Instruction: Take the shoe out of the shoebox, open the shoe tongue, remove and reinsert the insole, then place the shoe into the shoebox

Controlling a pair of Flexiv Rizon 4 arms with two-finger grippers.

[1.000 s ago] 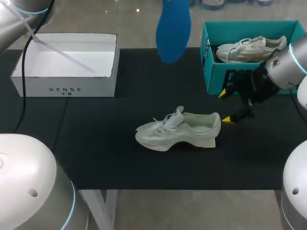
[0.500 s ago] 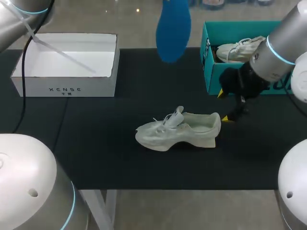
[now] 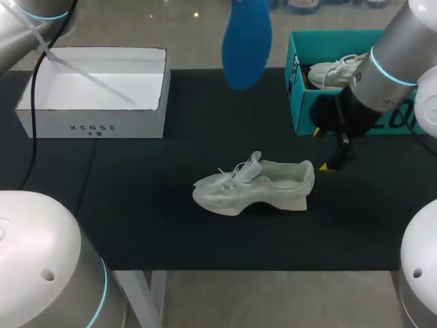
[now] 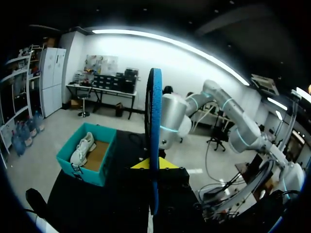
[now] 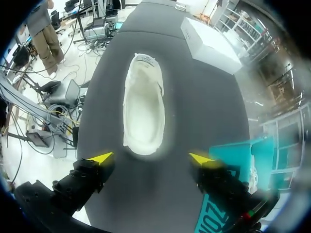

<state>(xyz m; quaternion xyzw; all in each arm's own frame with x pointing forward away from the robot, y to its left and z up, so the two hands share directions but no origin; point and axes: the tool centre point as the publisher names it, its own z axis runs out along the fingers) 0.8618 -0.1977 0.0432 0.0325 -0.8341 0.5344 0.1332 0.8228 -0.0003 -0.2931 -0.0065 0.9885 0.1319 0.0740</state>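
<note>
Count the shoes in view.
2. One shoe stands on the table, ahead of the open right gripper. The other shoe lies in the teal shoebox, partly covered by the right arm; the left wrist view shows only that one inside.

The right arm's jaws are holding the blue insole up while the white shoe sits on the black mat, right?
No, the left arm's jaws hold the blue insole, as the left wrist view shows. The white shoe does sit on the black mat.
</note>
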